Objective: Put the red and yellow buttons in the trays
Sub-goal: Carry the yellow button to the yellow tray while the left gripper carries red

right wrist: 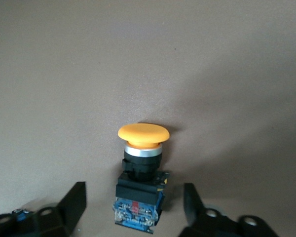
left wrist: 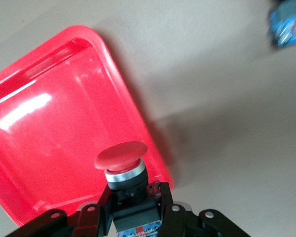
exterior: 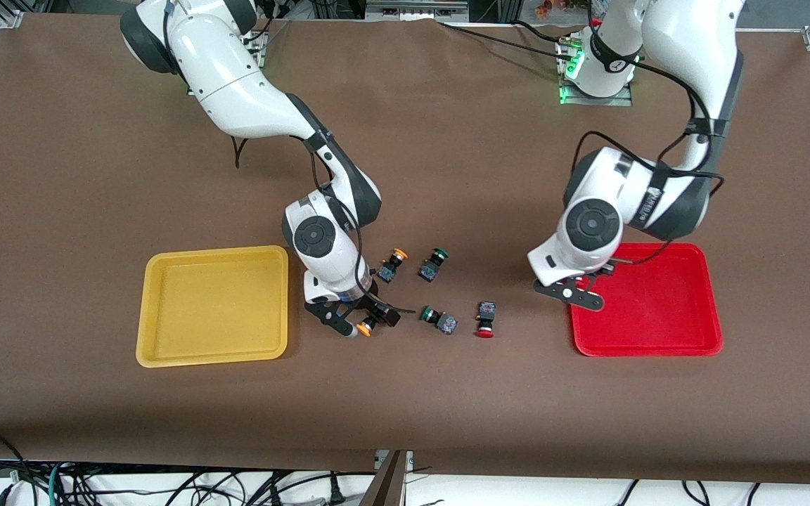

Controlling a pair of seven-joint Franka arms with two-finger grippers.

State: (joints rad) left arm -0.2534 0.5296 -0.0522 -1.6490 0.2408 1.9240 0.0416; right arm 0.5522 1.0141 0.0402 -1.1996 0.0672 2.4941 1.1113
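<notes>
- Nearest the front camera on the brown bench (exterior: 405, 393), two shallow rectangular plastic trays lie well apart: the yellow tray (exterior: 166, 351) toward the right arm's end, the red tray (exterior: 686, 337) toward the left arm's end. The yellow one holds nothing; nothing shows lying in the red one.
- Between the trays, six small push-button switches with dark blocky bodies can be counted: two yellow-orange-capped, two green-capped, two red-capped.
- On the same near row as the tray fronts, one red-capped button (exterior: 485, 320) lies on its side, and one green-capped button (exterior: 439, 318) lies just beside it toward the right arm's end.
- Also on that row, the right gripper (exterior: 364, 325) is down at the bench just beside the yellow tray. Its fingers (right wrist: 71, 205) are spread wide on either side of a yellow-orange-capped button (right wrist: 140, 168); no finger touches it in the right wrist view.
- Over the red tray's edge toward the middle of the bench, the left gripper (left wrist: 133, 210) hangs with its fingers (left wrist: 91, 217) clamped on the dark body of the second red-capped button (left wrist: 122, 165), cap pointing away from the wrist.
- Farther from the front camera, the second yellow-orange-capped button (exterior: 391, 266) and the second green-capped button (exterior: 433, 264) lie near each other on the bare bench.
</notes>
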